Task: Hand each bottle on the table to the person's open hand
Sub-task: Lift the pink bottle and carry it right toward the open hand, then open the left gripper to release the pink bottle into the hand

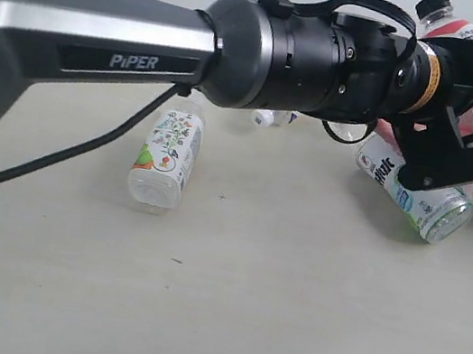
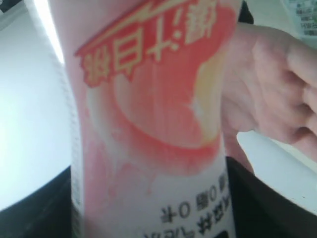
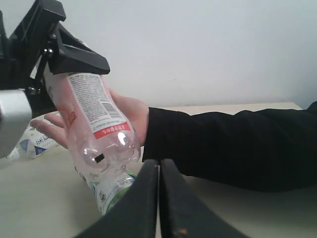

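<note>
Clamping the pink bottle (image 3: 96, 119) round its middle, the left gripper (image 3: 57, 74) holds it tilted, clear ribbed base lowest, beside the person's open hand (image 3: 137, 116); whether it touches the palm I cannot tell. Its label is pink-red with a white panel of fine print, and it has a black cap (image 1: 434, 6). The right gripper (image 3: 158, 198) is closed on nothing, its fingers pressed together. On the table (image 1: 286, 314) a green-fruit bottle (image 1: 416, 199) lies just under the held one, a floral bottle (image 1: 167, 157) lies well apart, and a fourth bottle (image 1: 270, 117) shows behind the arm.
</note>
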Available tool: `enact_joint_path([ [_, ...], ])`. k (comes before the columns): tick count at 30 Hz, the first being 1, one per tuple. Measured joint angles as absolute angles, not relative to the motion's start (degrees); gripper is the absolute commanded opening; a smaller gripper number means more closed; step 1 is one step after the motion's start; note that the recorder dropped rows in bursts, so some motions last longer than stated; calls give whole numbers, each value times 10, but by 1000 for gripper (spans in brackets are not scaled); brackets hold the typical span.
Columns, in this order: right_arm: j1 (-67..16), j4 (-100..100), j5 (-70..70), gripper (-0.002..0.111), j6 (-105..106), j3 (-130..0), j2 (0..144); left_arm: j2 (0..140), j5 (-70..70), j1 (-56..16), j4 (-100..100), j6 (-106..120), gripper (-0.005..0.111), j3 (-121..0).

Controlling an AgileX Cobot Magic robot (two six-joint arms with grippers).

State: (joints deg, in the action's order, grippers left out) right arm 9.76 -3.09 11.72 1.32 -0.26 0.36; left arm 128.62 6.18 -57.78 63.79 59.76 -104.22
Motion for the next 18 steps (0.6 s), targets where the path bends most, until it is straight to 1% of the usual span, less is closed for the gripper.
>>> enact_joint_path([
  [3,98,-31,117,1,13,-3,4,1322,56,-566,632,598,0,-1075],
  [6,98,-31,117,1,13,-3,4,1349,42,-559,630,596,0,-1082],
  [18,98,-31,117,1,13,-3,4,1371,47,-539,623,566,0,-1087],
])
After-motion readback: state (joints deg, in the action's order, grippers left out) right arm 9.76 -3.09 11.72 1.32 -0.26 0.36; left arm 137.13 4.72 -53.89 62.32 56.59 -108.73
